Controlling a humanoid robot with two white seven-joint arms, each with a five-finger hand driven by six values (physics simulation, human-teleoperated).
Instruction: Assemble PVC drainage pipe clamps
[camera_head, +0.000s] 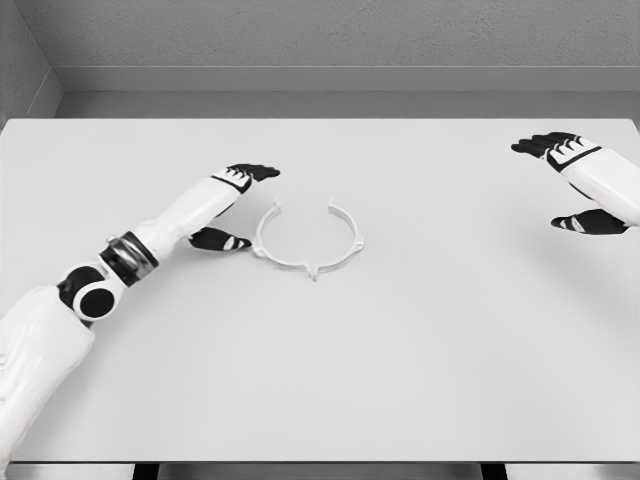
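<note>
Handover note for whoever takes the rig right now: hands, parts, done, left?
Left hand: open, holding nothing, just left of the white clamp ring; contact can't be judged.
Right hand: open, holding nothing, far right, well away from the ring.
Clamp ring: lies flat mid-table, its gap facing the far edge.
Done: nothing assembled that shows.
Left: grasp the ring; no pipe in view.

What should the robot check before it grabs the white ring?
1. Clamp ring lies flat on the table: ok.
2. Ring's gap faces the far side: ok.
3. Left hand next to the ring, fingers open: ok.
4. Left hand touching the ring: cannot tell.
5. Right hand open and holding nothing, far from the ring: ok.
6. Second clamp part in view: ok.
</note>
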